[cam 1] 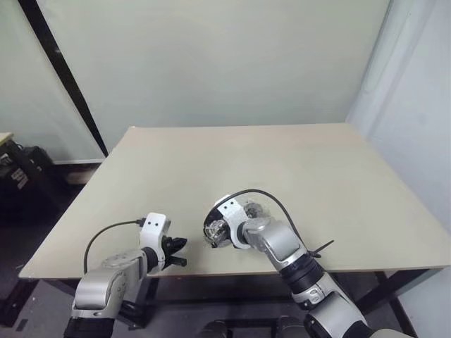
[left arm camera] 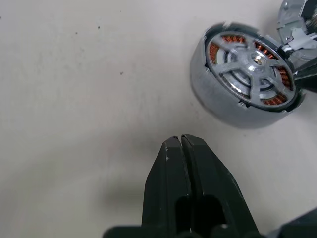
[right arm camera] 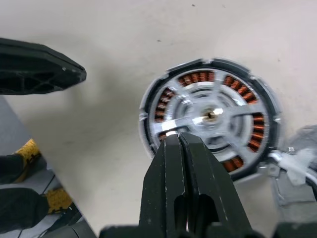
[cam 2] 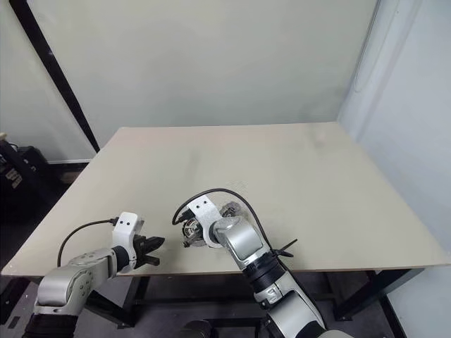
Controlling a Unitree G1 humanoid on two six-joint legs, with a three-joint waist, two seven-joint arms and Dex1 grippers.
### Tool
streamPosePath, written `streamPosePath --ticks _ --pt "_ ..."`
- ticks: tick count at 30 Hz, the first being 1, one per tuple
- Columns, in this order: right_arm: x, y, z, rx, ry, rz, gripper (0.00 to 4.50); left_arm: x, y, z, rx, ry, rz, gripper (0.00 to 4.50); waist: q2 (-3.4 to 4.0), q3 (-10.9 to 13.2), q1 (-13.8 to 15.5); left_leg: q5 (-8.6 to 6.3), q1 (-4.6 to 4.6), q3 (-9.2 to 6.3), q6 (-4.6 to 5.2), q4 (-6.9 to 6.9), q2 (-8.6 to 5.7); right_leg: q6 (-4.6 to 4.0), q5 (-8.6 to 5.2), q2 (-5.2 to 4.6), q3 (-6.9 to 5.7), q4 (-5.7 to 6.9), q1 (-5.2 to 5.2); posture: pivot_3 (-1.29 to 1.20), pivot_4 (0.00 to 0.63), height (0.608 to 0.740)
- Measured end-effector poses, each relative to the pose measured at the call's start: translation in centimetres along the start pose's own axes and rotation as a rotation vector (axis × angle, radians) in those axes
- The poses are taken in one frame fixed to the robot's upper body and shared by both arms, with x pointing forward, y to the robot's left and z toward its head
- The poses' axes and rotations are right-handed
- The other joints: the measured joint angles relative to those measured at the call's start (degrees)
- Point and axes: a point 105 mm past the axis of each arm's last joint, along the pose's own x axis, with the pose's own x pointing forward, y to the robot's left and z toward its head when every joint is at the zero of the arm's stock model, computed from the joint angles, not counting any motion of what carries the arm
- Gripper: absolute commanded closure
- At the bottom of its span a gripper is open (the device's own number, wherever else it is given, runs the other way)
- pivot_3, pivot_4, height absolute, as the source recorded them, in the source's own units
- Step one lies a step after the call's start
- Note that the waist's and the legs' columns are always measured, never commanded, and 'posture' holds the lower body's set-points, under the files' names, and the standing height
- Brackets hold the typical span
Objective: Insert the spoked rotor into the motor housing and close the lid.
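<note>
Near the front edge of the matte beige table (cam 1: 338,176) we see the motor housing (left arm camera: 213,94): round, gray metal wall, copper-orange windings ringed inside. Spoked rotor (right arm camera: 210,116), shiny silver with open spokes and a central hub, sits inside it. Our right gripper (right arm camera: 179,141) has its black fingers pressed together, tips over the rotor's rim; contact unclear. Our left gripper (left arm camera: 181,144) is also pinched together, empty, above bare tabletop beside the housing.
</note>
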Motion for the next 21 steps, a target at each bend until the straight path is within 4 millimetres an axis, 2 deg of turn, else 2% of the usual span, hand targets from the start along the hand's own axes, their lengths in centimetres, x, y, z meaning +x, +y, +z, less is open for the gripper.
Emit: streamPosePath --ticks 4,9,14,18,19,21 --pt "0.0 0.4 0.2 -0.026 0.002 0.02 3.27 0.0 0.0 0.0 0.001 -0.001 0.001 4.5 -0.01 -0.01 -0.01 0.04 0.15 0.06 0.0 0.0 -0.01 -0.05 0.05 0.02 0.06 0.04 0.05 0.0 0.0 0.74" --pt "-1.2 1.2 2.7 -0.137 -0.059 0.067 3.27 0.0 0.2 0.1 0.003 0.0 0.005 4.5 -0.07 -0.04 -0.01 -0.3 0.17 0.02 0.26 -0.15 -0.09 0.09 0.15 0.02 0.15 -0.02 0.01 0.0 0.0 0.74" --pt "-2.3 0.6 3.1 -0.204 -0.092 0.056 3.27 -0.2 0.6 0.2 0.011 -0.003 0.013 4.5 -0.07 -0.03 0.0 -0.41 0.15 0.06 0.26 -0.29 -0.1 0.02 0.09 0.0 0.17 -0.19 0.01 0.0 0.0 0.74" --pt "-3.8 -1.7 4.8 -0.246 -0.203 -0.041 3.27 -0.4 0.5 0.6 0.042 -0.054 -0.014 4.5 -0.07 -0.01 -0.01 -0.42 0.26 0.12 0.23 -0.26 -0.07 -0.07 0.04 -0.01 0.17 -0.18 0.08 0.0 0.0 0.74" --pt "-4.4 -2.9 5.2 -0.263 -0.234 -0.092 3.27 -0.6 0.5 0.8 0.06 -0.076 -0.025 4.5 -0.07 -0.01 0.0 -0.48 0.28 0.15 0.12 -0.26 -0.06 -0.13 0.0 -0.01 0.17 -0.18 0.08 0.0 0.0 0.74" --pt "-5.7 -5.5 5.9 -0.282 -0.275 -0.201 2.92 -0.9 0.6 0.5 0.081 -0.09 -0.041 4.5 -0.08 -0.01 0.02 -0.51 0.3 0.16 0.05 -0.22 -0.06 -0.15 -0.01 -0.01 0.17 -0.18 0.11 0.0 0.0 0.74"
